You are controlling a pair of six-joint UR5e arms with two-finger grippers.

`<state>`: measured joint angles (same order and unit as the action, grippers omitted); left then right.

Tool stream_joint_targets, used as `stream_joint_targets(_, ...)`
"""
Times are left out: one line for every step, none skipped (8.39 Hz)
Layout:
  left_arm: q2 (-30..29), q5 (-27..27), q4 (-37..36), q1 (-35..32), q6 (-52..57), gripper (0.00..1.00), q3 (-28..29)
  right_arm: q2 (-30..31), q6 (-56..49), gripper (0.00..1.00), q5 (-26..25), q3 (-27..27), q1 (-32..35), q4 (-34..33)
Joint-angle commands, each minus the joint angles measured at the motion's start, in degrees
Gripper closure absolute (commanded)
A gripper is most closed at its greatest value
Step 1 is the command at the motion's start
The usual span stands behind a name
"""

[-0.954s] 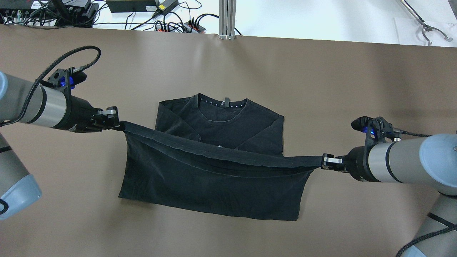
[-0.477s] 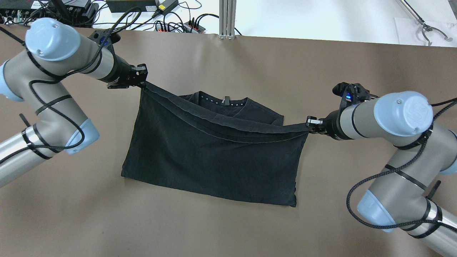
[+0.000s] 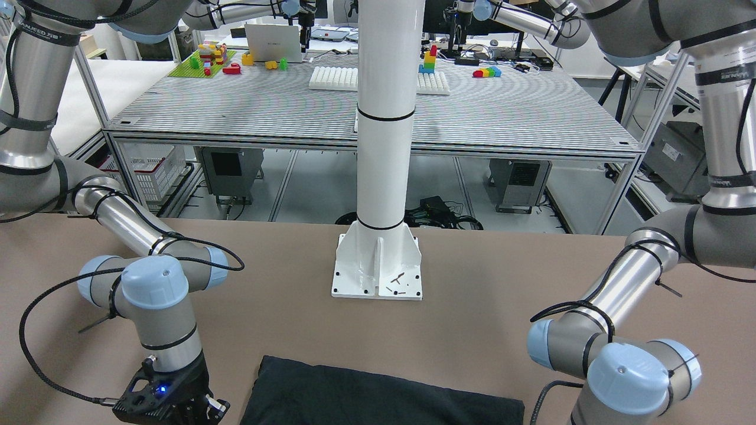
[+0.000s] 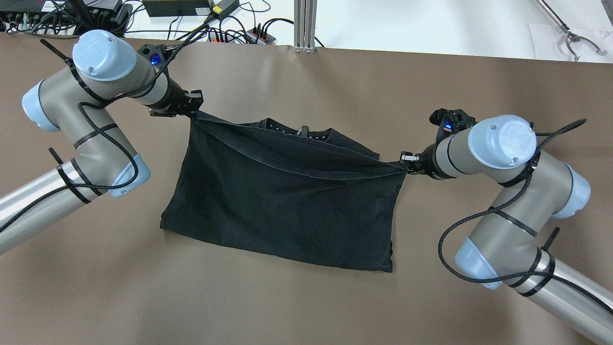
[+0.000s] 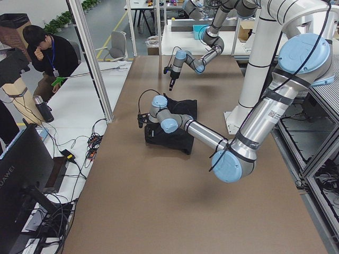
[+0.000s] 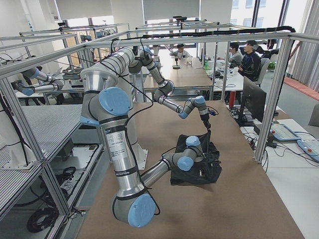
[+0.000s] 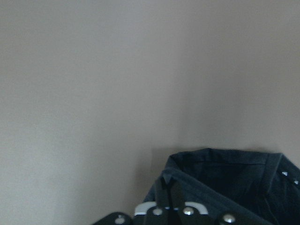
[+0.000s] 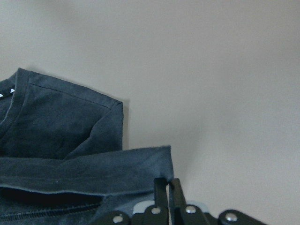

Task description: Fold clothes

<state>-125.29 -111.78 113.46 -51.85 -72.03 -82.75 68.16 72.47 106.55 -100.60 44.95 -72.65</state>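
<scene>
Overhead: left claw (image 4: 195, 106) and right claw (image 4: 406, 161) each grip a hem corner of the black garment (image 4: 287, 206); front-facing view shows only its fold.

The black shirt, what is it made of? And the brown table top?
The shirt looks like soft knitted cloth, probably cotton or a blend, matte: it sags, creases and has a stitched hem. The table top seems a smooth, dull brown sheet, perhaps vinyl or paper; no grain shows.
</scene>
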Motion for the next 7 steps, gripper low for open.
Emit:
stream_joint_targets(0.48,-1.84,2.71,-0.61,4.07,0.05,-1.26,-2.23,-3.38,0.06,0.41,0.42,0.40,0.14)
stream_joint_targets(0.57,-6.73,2.81,-2.88,5.40,0.05,-1.71,-2.24,-4.17,0.06,0.67,-0.38,0.93,0.14)
stream_joint_targets(1.35,-12.78,2.99,-5.34,6.54,0.05,-2.58,-1.89,-5.49,0.06,0.85,-1.87,1.19,-0.30)
stream_joint_targets(5.36,-13.37,3.60,-5.28,8.12,0.05,-6.68,-0.84,-6.37,0.06,1.11,-3.10,1.11,-0.21)
stream_joint_targets(8.97,-13.11,3.95,-5.11,8.22,0.05,-11.86,0.82,-8.12,0.06,0.59,-4.07,0.93,0.48)
stream_joint_targets(11.88,-12.50,5.52,-4.93,7.44,0.05,-16.34,1.44,-9.18,0.06,0.33,-5.82,0.50,0.40)
stream_joint_targets(14.95,-11.97,8.32,-4.75,7.78,0.05,-17.35,2.32,-9.36,0.06,0.24,-6.01,0.14,0.40)
